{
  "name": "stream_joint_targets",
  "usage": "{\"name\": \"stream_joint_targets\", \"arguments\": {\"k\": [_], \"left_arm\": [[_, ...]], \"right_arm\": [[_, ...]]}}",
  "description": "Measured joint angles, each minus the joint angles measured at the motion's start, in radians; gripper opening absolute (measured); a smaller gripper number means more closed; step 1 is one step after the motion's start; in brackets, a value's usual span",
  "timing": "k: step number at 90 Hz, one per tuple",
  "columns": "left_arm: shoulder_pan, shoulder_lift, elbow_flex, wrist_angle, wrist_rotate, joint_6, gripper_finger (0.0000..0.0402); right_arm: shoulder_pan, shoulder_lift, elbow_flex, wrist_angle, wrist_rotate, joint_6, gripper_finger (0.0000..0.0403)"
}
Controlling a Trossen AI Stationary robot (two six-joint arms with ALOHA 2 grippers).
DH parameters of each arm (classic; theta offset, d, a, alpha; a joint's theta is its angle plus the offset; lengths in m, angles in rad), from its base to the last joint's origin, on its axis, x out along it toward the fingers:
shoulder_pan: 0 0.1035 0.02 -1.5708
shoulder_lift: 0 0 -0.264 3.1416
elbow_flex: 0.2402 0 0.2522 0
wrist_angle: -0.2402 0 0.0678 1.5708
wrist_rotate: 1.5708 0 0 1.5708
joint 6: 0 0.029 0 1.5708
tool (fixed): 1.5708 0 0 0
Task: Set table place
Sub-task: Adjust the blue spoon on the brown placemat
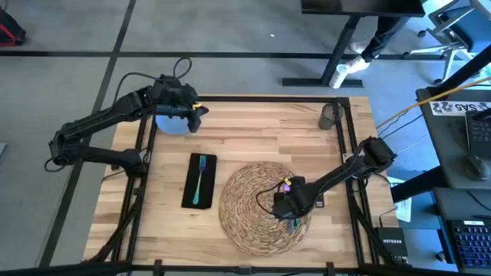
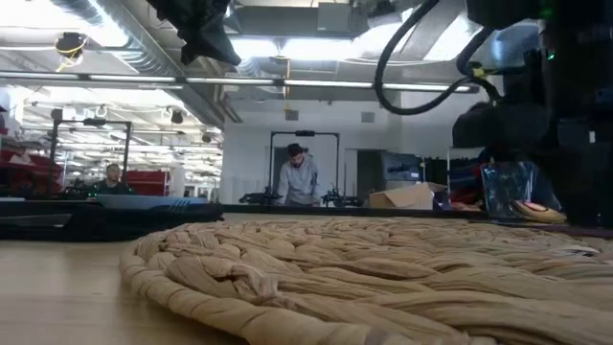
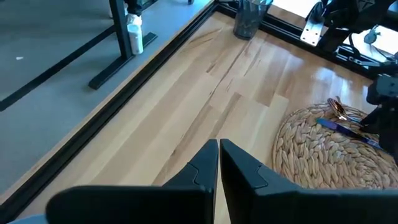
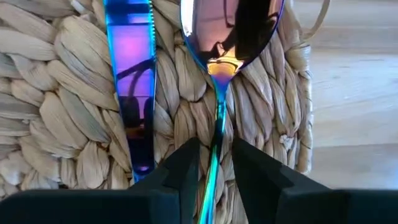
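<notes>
Cutlery being laid on the mat

Spoon (image 4: 231, 34) and knife (image 4: 132, 81) lie side by side on the woven mat (image 1: 253, 207), near its right edge. The right gripper (image 4: 215, 163) is low over the mat with its fingers closed to a narrow gap around the spoon's thin handle; whether they actually pinch it cannot be told for sure, but it looks like a grip. The left gripper (image 1: 198, 112) sits at the table's (image 1: 253, 138) far left corner, above the pale blue plate (image 1: 170, 123), fingers almost together and nothing visibly between them. The fork (image 1: 200, 178) rests on the black napkin (image 1: 199, 181) just left of the mat; the cup (image 1: 331, 115) stands at the far right corner.

Judged from this, the spoon placement is the step in hand. Next the right fingers should part and lift straight up without dragging the spoon, and the plate still needs bringing to the mat's centre.
</notes>
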Motion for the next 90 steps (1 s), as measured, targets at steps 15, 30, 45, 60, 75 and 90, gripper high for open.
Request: {"name": "stream_joint_targets", "arguments": {"k": [15, 30, 45, 60, 75, 90], "left_arm": [[0.000, 0.000, 0.000, 0.000, 0.000, 0.000, 0.0000], [0.000, 0.000, 0.000, 0.001, 0.000, 0.000, 0.0000], [0.000, 0.000, 0.000, 0.001, -0.007, 0.004, 0.0000], [0.002, 0.000, 0.000, 0.001, -0.015, 0.004, 0.0000], [0.002, 0.000, 0.000, 0.001, -0.015, 0.004, 0.0000], [0.002, 0.000, 0.000, 0.001, -0.016, 0.004, 0.0000]], "right_arm": [[0.000, -0.003, -0.001, 0.001, -0.010, -0.003, 0.0083], [0.000, -0.013, -0.003, 0.003, -0.017, -0.013, 0.0050], [0.000, -0.024, -0.003, -0.003, -0.025, -0.039, 0.0014], [0.000, -0.024, -0.003, -0.004, -0.033, -0.068, 0.0005], [0.000, -0.024, -0.003, -0.003, -0.033, -0.080, 0.0009], [0.000, -0.024, -0.003, -0.002, -0.033, -0.092, 0.0009]]}}
